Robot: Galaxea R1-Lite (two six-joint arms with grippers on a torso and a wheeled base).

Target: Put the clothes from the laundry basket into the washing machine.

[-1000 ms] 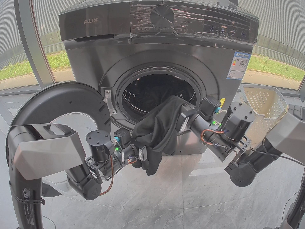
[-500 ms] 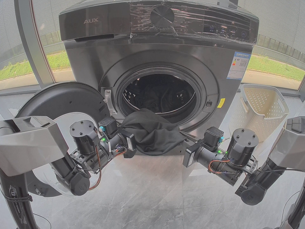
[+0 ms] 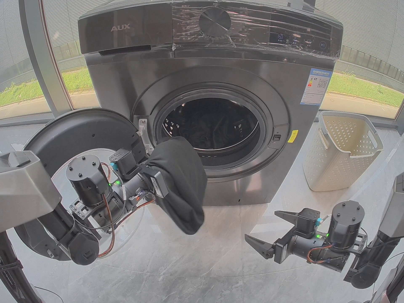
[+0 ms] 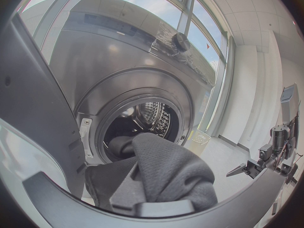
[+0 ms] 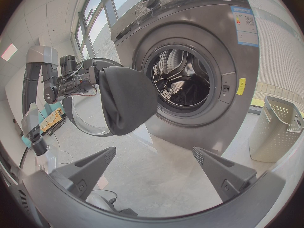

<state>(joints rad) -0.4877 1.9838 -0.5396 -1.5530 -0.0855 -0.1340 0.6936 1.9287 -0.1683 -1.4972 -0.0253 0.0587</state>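
Head view shows two pincers, one per arm. Left pincer (image 4: 158, 182) is closed on one black garment (image 3: 181, 182), which drapes over its fingers and hides most of them. In the left wrist view one dark finger (image 4: 126, 187) pokes out from under the cloth. The garment hangs as a single folded bundle, off the floor, just in front of the lower left edge of the machine's round opening and not inside it. Right pincer (image 3: 263, 224) is wide open and grips nothing. Its two pointed fingers are spread apart low over the floor (image 3: 219, 270), well to the right of the garment and in front of the machine's lower right corner.

Beyond them stands one washing machine (image 3: 126, 85), dark grey and front-loading. Its one round door (image 3: 80, 135) is swung fully open to the left, behind the left arm. Inside the one drum (image 5: 172, 62) lies dark clothing (image 5: 186, 95) in a heap at the bottom; how many pieces cannot be told. One round dial (image 3: 214, 21) sits on the top panel. One blue-and-white label (image 3: 315, 87) is at the upper right of the front, and one small yellow sticker (image 3: 293, 136) is right of the opening. One cream laundry basket (image 3: 336, 169) with perforated walls stands upright on the floor just beside the machine's right side, well apart from both pincers.
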